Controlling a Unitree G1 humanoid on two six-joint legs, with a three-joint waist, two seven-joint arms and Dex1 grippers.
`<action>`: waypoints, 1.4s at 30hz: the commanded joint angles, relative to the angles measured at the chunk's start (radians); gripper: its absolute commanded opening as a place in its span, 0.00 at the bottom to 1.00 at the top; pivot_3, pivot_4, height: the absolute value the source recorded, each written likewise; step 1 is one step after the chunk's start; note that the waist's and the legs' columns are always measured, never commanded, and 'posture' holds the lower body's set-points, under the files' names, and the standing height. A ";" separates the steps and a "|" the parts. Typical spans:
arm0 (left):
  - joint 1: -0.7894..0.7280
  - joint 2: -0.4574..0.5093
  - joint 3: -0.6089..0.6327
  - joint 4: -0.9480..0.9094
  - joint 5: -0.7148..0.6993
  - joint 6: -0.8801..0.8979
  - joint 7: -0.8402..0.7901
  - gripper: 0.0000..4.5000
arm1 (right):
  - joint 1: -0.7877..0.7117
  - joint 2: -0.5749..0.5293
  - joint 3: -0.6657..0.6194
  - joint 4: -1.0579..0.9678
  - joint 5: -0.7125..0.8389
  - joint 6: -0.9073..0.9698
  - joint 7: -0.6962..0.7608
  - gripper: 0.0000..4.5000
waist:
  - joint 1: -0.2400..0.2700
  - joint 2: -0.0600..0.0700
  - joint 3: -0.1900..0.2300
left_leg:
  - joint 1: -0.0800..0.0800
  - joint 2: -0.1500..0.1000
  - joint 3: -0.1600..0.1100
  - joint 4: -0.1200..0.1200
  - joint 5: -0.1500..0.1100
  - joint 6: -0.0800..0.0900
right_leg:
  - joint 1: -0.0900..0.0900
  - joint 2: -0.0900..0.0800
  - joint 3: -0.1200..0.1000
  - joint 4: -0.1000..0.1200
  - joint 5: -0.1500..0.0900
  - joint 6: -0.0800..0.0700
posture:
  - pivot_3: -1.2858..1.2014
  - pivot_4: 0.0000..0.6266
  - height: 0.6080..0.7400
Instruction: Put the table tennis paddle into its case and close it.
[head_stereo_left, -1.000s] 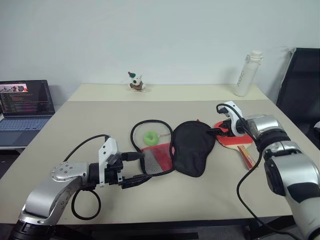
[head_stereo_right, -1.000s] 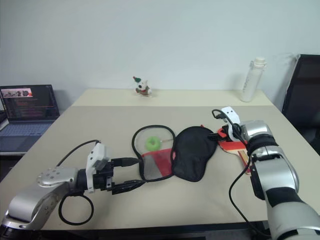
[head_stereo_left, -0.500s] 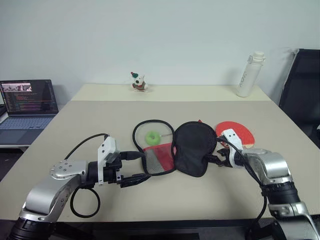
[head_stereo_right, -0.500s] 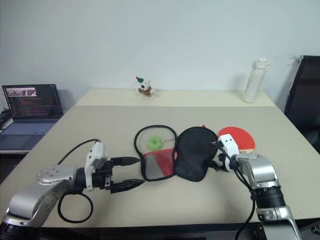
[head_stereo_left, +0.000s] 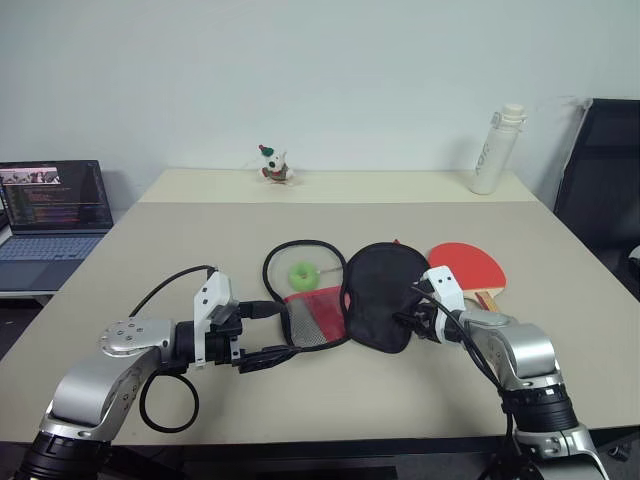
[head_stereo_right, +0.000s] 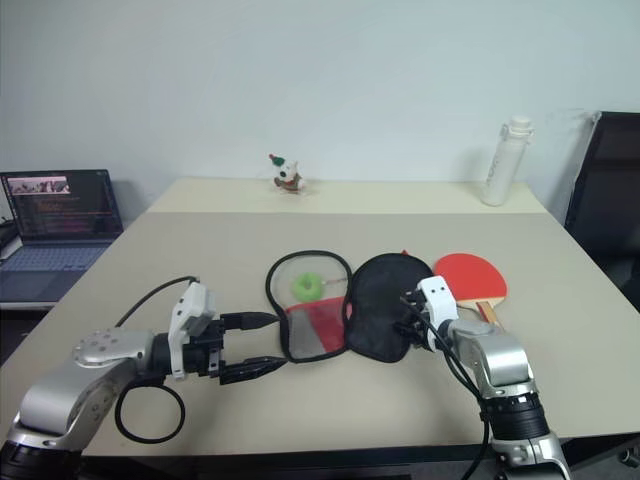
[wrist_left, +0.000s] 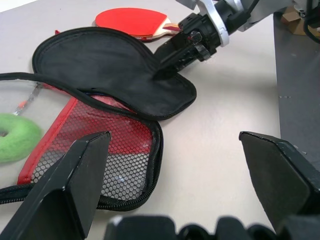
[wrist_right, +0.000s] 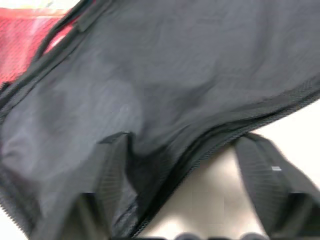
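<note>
On the beige worktop (head_stereo_left: 150, 240) we see broad bare surface ahead of and beside the things, with the near edge just below both arms and the far edge under a small toy figure (head_stereo_left: 271, 164). Off the worktop's left edge stands an open laptop (head_stereo_left: 48, 212); a white bottle (head_stereo_left: 496, 148) stands upright near the far right corner, well apart from the work, and a black chair (head_stereo_left: 605, 180) sits past the right edge.

Near the middle lies the case (head_stereo_left: 378, 296), unzipped and spread flat: its black half to the right, its red half with the mesh pocket (head_stereo_left: 314, 316) to the left. We see only a green ring inside it. The black zipped rim of the red half loops around the green ring (head_stereo_left: 302, 274).

The table tennis paddle (head_stereo_left: 468, 266) lies red face up just right of the black half, outside the case, its handle pointing toward the near right.

Our right tool (head_stereo_left: 411, 317) is at the near right rim of the black half, one finger over the fabric and one outside the rim, partly spread; we cannot tell whether it pinches the edge. The paddle lies just behind it, apart. Our left tool (head_stereo_left: 262, 335) is spread wide, empty, just beside the near left corner of the mesh pocket.
</note>
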 joint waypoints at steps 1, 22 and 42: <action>0.007 0.005 0.029 -0.026 -0.002 -0.018 0.006 1.00 | -0.035 0.000 0.000 0.023 0.022 -0.014 0.003 0.39 | 0.000 0.000 0.000 | 0.000 0.000 0.000 0.000 0.000 0.000 | 0.000 0.000 0.000 0.000 0.000 0.000 | 0.52 0.24 1.00; 0.025 -0.001 0.029 -0.041 -0.004 -0.020 0.024 1.00 | -0.238 -0.164 0.053 0.302 0.046 -0.074 0.148 0.04 | 0.007 0.000 0.000 | 0.000 0.000 0.001 0.000 0.000 0.000 | -0.001 0.000 0.002 -0.001 0.000 0.000 | 0.52 0.24 1.00; -0.025 0.000 0.014 -0.041 -0.024 0.000 -0.005 1.00 | -0.210 -0.383 -0.090 0.308 0.038 -0.092 0.119 0.98 | 0.009 0.000 0.000 | 0.000 0.000 0.002 0.000 0.000 0.000 | 0.000 0.000 0.002 -0.001 0.000 0.000 | 0.52 0.24 1.00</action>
